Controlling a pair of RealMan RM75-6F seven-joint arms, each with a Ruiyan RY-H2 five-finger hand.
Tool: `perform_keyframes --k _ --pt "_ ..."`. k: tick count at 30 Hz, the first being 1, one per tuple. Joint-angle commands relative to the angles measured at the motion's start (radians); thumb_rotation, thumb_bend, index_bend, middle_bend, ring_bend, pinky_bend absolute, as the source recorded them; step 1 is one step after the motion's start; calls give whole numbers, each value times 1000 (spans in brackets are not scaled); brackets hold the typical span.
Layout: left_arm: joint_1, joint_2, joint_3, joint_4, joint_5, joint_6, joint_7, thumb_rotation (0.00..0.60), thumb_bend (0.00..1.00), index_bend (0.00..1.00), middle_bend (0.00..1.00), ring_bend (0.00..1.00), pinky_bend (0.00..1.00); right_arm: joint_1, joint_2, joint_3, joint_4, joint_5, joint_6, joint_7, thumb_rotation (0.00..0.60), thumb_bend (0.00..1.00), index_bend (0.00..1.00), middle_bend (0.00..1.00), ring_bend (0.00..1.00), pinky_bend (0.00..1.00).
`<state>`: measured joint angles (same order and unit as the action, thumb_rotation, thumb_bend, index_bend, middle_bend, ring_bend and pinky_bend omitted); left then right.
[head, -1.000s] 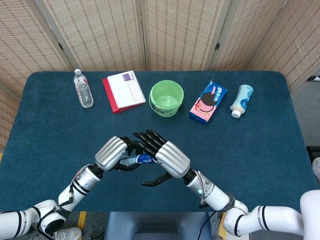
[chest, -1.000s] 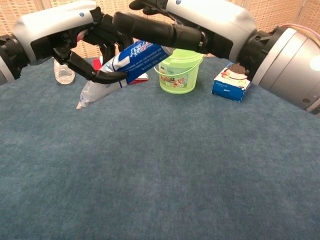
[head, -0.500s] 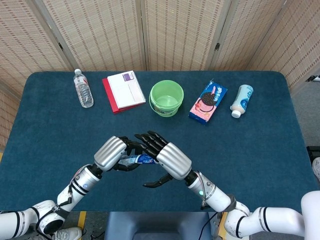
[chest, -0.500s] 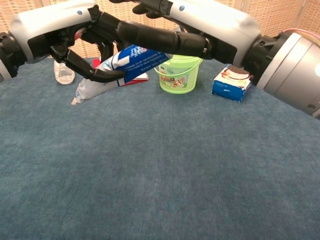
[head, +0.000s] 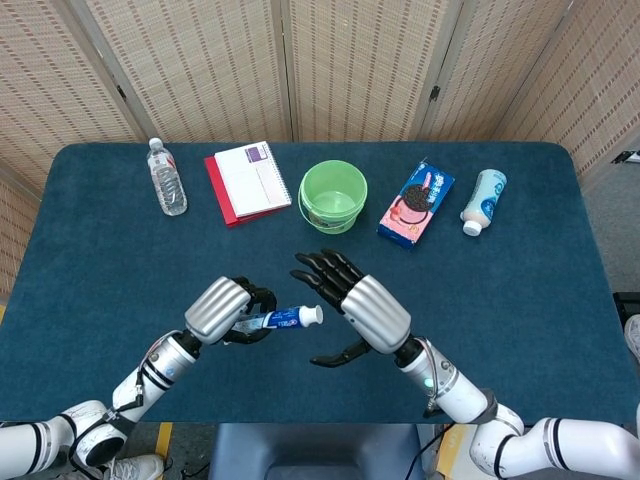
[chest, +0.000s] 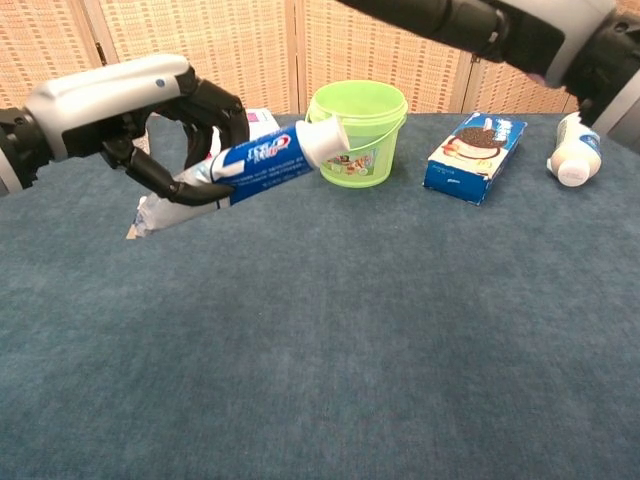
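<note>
Far left on the blue table (head: 120, 260) a clear water bottle (head: 167, 178) lies near the back edge, next to it a red-edged notebook (head: 247, 181) lying flat. In front, closer to the robot, left hand (head: 224, 309) holds a toothpaste tube (head: 284, 318), fingers curled round the tube's rear half; chest view shows the same hand (chest: 170, 130) with dark fingers wrapped over and under the tube (chest: 240, 168), crimped tail sticking out lower left, white cap pointing right and slightly up, tube lifted clear of the cloth. Cap end sits in the gap between the two hands. Right hand (head: 362, 312) is just beside the cap, not touching it, fingers spread wide and empty, thumb hanging below; in chest view only its dark fingers and arm show along the top edge. Behind the hands, mid-table, green bucket (head: 333, 196) stands upright, open top, handle down. Right of it a cookie box (head: 416, 203) lies flat, pink and blue. Far right a white bottle (head: 483, 200) lies on its side, cap toward the robot.
</note>
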<state>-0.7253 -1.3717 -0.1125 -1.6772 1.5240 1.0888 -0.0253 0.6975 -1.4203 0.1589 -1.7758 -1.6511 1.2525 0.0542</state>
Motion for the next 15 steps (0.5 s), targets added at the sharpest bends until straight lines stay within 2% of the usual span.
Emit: perform_keyframes --k 1,7,10,15 --pt "-16 -10 24 35 -59 -83 119 600 491 669 744 625 508 -19 29 -7 -3 -5 18 11 69 0 0 0 0 0" --pt "-39 -52 24 74 -215 -179 304 600 490 634 731 593 485 -47 65 -22 4 -5 37 32 68 0 0 0 0 0" --pt "-52 -74 14 82 -336 -218 383 600 490 610 708 573 491 -58 83 -29 5 -4 38 32 69 0 0 0 0 0" --pt "-62 -101 -11 87 -476 -218 434 600 468 523 644 510 503 -72 101 -34 9 -1 42 46 68 0 0 0 0 0"
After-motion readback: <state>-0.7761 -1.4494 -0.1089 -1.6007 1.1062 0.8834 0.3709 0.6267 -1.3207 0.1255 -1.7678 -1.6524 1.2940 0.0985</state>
